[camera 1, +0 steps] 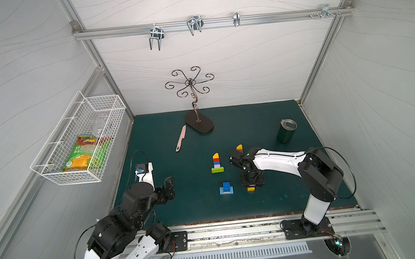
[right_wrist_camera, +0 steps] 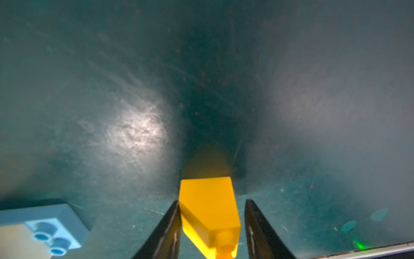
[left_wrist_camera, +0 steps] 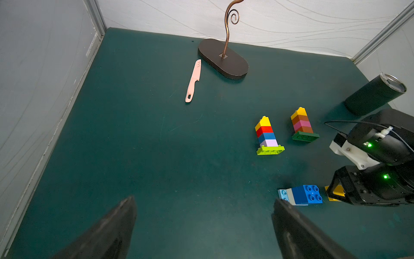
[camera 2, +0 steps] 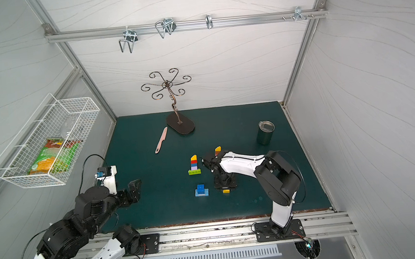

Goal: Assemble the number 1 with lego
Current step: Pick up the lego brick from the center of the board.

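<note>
straddling yellow brick [right_wrist_camera: 208,213], right gripper [right_wrist_camera: 212,201], light-blue brick [right_wrist_camera: 67,217] near

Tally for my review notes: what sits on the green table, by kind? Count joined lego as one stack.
Lego stacks: 3
Loose yellow brick: 1
Pink knife: 1
Metal stand: 1
Dark tumbler: 1
Total: 7

The counter [camera 1: 252,121] is dark teal. One lego tower [left_wrist_camera: 267,136] runs lime, lilac, blue, red, yellow from its base; the second tower [left_wrist_camera: 303,125] runs dark green, orange, pink, orange, yellow. A lone brick [right_wrist_camera: 208,213] is bright yellow, the knife [camera 1: 181,138] pale pink, the tumbler [camera 1: 286,131] dark green.
</note>
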Robot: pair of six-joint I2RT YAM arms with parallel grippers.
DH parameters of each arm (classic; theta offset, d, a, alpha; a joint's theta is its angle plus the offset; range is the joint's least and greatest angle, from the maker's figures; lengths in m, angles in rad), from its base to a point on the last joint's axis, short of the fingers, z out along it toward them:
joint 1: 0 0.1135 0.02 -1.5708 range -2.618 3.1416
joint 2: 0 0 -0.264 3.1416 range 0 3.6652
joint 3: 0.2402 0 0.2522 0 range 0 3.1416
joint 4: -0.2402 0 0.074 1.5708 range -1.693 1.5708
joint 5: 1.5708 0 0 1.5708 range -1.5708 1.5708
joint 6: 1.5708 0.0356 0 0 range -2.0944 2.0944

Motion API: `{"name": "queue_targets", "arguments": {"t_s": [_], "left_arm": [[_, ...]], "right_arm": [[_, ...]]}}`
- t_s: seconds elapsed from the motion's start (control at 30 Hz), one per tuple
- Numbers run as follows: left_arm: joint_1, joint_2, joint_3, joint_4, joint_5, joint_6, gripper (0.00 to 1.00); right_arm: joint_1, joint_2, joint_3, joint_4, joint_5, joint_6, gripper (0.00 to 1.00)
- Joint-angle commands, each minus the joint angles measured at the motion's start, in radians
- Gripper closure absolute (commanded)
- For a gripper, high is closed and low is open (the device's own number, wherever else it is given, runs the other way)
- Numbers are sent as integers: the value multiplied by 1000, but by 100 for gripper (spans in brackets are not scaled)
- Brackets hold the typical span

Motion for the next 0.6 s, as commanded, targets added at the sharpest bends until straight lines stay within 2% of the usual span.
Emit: {"name": "queue_targets", "arguments": {"t_s": [0.0,0.17,0.33,0.57], "left_arm": [[3,3,5,45,-9,4,0],[3,1,5,45,-10,4,0],[3,0,5,45,-9,4,0],[3,0,5,48,-9,6,0]], "right_arm": [[-2,20,11,-8,8,19,59],[-4,21,5,-9,7,25,68],[-12,20,-10,-2,-1,29,72],[-11,-62,5,-33,-20,41,82]]}}
